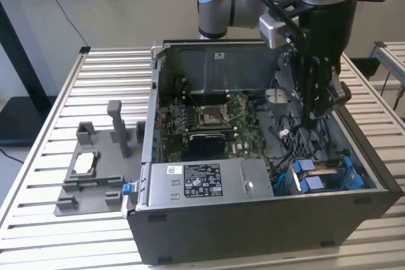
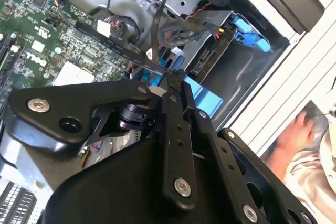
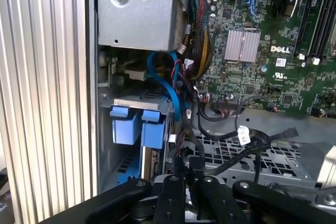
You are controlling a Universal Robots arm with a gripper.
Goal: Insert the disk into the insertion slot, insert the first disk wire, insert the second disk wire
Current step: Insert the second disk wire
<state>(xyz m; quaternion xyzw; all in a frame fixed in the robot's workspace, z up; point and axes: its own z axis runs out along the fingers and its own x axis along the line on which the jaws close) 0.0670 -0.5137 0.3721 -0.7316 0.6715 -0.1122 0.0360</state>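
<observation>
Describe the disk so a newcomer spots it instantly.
Start at the open computer case on the slatted table. In the corner at the exterior view's right, beside the silver power-supply box, sits the disk, the one with bright blue end tabs.

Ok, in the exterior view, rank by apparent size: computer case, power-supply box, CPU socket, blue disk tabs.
1. Computer case
2. Power-supply box
3. CPU socket and blue disk tabs: look alike, unranked.

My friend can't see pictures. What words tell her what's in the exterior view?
A robot arm reaches its black claw down into an open computer case on a slatted metal table. The blue-framed disk sits in the case's corner nearest the exterior view's right, beside the silver power-supply box. A grey parts holder stands outside the case.
</observation>
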